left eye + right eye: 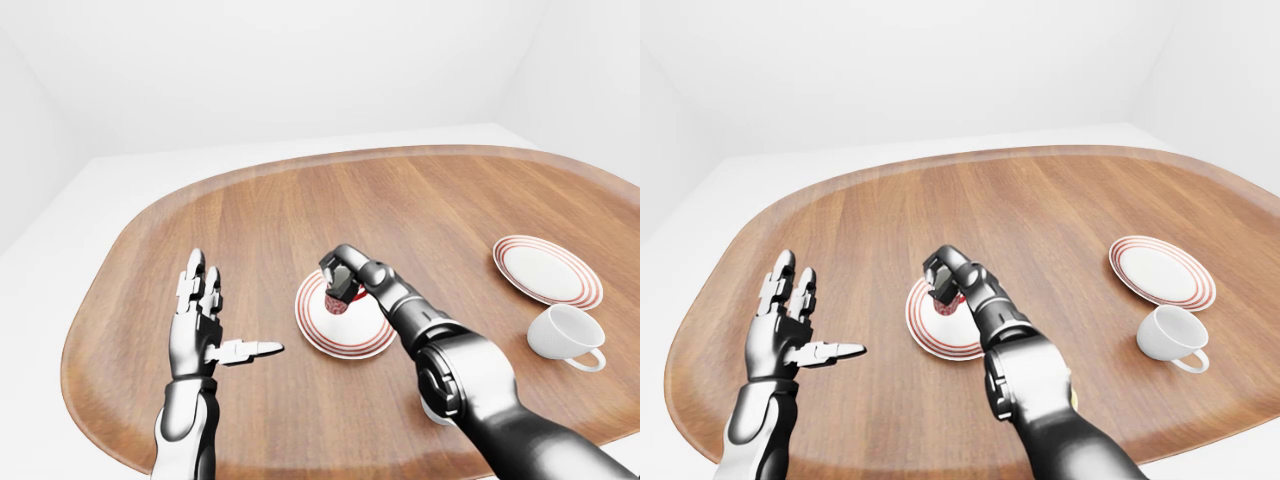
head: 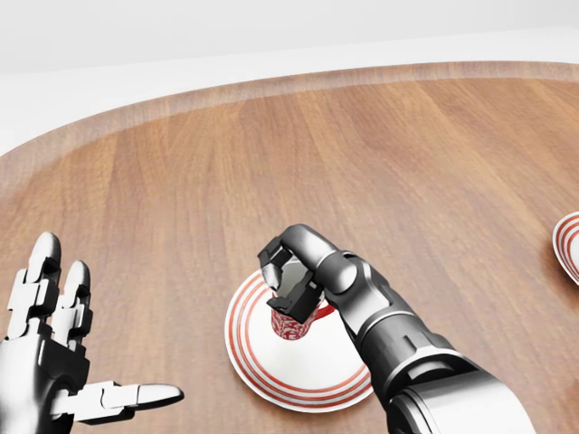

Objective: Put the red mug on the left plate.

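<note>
While my right hand (image 2: 291, 282) grips the red mug (image 2: 291, 323) over the left plate (image 2: 262, 362), only lowering and letting go remain; my left hand (image 2: 56, 362) hangs open.

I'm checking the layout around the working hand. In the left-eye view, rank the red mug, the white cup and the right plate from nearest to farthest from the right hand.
1. red mug, in the right hand, over the left plate.
2. right plate, just above the cup.
3. white cup, lower right, slightly farther.
</note>
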Available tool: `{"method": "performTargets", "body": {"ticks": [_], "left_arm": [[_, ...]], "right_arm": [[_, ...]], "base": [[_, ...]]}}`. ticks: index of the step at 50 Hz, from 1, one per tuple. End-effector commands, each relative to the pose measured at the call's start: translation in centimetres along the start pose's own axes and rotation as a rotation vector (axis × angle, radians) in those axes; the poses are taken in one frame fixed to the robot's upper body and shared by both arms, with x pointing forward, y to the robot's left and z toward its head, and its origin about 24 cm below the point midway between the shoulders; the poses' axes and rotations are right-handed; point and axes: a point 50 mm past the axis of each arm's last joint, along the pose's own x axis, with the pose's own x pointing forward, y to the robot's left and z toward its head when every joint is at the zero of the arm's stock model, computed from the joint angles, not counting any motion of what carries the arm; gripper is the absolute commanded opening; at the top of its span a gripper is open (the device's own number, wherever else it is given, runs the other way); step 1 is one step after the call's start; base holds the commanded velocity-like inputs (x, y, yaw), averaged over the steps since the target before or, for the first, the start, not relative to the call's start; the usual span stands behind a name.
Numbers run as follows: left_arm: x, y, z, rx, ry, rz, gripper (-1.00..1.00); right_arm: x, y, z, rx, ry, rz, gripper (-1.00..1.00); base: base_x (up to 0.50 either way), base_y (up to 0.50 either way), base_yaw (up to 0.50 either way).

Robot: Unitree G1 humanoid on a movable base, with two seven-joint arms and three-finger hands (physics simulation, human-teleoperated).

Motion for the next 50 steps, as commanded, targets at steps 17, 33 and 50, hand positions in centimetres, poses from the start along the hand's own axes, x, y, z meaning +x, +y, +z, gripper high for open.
{"method": "performTargets", "body": {"ticks": [17, 33, 50], "left_arm": [[0.2, 0.2, -0.1, -0.007, 0.005, 0.004, 1.00], [0.2, 0.4, 0.0, -0.011, 0.003, 0.006, 1.00], [0.2, 0.3, 0.0, -0.011, 0.004, 0.006, 1.00]], "right_arm": [[0.0, 1.4, -1.9, -0.162, 0.165, -0.058, -1.00], [0.0, 1.7, -1.6, -0.095, 0.080, -0.030, -1.00], [0.0, 1.6, -1.5, -0.087, 0.055, -0.051, -1.00]], "base": [[0.00, 0.00, 0.00], [0.00, 0.00, 0.00], [0.00, 0.00, 0.00]]}}
